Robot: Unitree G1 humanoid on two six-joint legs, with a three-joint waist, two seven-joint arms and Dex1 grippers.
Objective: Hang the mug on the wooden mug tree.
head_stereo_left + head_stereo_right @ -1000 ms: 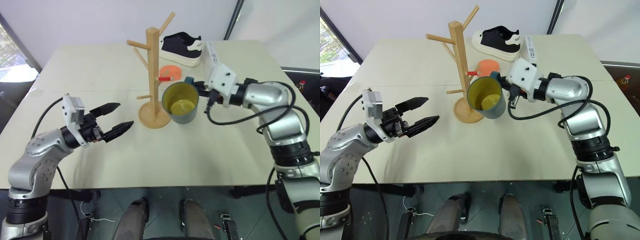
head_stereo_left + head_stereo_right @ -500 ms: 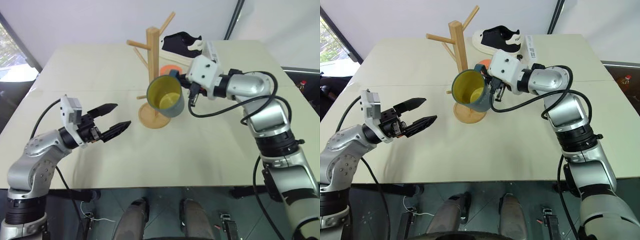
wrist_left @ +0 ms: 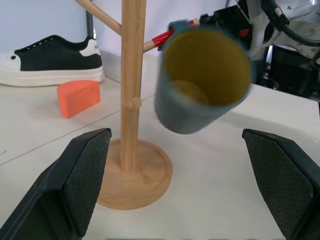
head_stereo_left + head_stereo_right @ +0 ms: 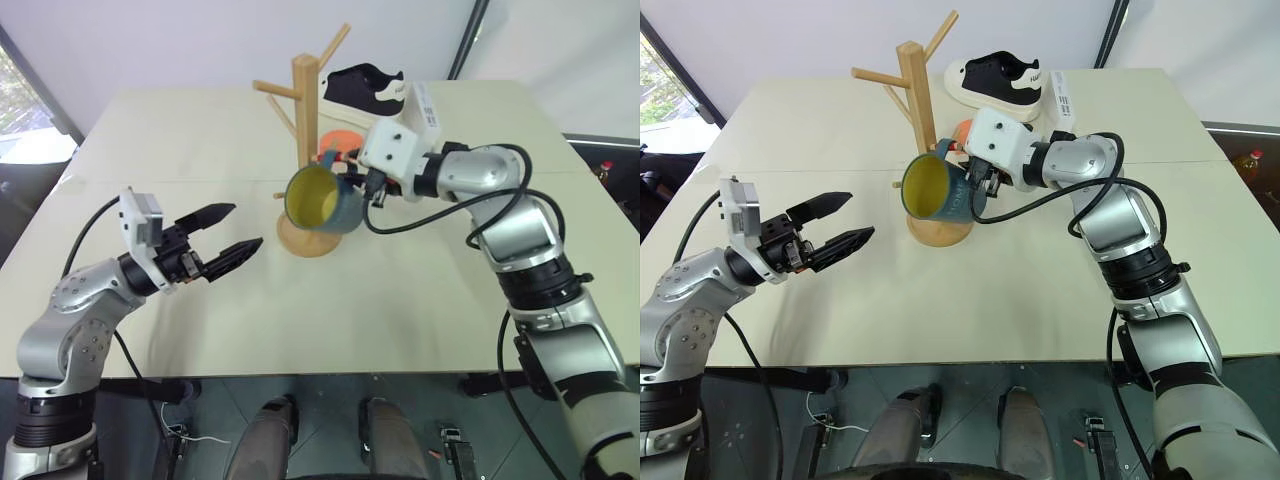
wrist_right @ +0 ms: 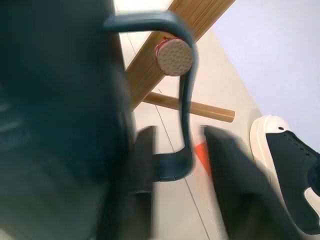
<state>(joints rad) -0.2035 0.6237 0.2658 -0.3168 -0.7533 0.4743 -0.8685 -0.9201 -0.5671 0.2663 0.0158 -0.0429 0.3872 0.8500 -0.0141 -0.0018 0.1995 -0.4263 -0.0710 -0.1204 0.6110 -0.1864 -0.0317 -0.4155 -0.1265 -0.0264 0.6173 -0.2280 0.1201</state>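
The teal-blue mug [image 4: 322, 200], yellow inside, hangs tilted beside the post of the wooden mug tree [image 4: 305, 120], mouth toward me. In the right wrist view its loop handle [image 5: 184, 100] sits over a red-tipped peg [image 5: 173, 56]. My right gripper [image 4: 355, 180] is open, one finger [image 5: 145, 165] on each side of the handle's lower part, with a gap showing beside the handle. My left gripper [image 4: 245, 226] is open and holds nothing. It hovers over the table left of the tree's round base [image 4: 305, 238], pointing at the mug [image 3: 200, 85].
A black-and-white shoe [image 4: 365, 82] lies behind the tree at the table's far side, with an orange wedge [image 3: 77, 97] in front of it. A white strip-shaped box [image 4: 425, 105] lies to the shoe's right. Both arms reach in across the table's front edge [image 4: 300, 375].
My right arm carried the mug left to the tree, and its handle now sits over the red-tipped peg. The right fingers have spread apart. The left arm stayed still.
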